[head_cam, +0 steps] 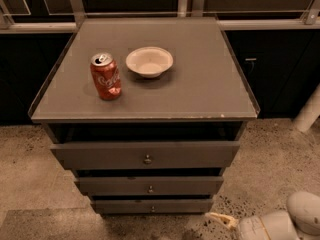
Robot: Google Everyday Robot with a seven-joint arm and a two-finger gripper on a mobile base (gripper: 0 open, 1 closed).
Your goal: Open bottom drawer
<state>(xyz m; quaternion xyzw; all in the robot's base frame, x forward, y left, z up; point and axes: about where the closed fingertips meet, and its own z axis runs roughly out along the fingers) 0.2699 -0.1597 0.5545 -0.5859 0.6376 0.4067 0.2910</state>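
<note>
The grey cabinet (150, 89) stands in the middle of the camera view with three drawers stacked below its top. The bottom drawer (152, 207) is the lowest and narrowest-looking one, a thin dark-grey front with a tiny round knob (153, 209), and it sits just above the floor. The mid-width drawer (149, 186) and the wide top drawer (145, 155) are above it. My gripper is out of view. Only white rounded parts of my arm (280, 225) show at the bottom right, to the right of the bottom drawer and apart from it.
A red soda can (105, 76) and a white bowl (149, 61) stand on the cabinet top. Dark cabinets with a metal rail run behind. A white post (309, 110) stands at the right. The speckled floor (30, 174) lies around the cabinet.
</note>
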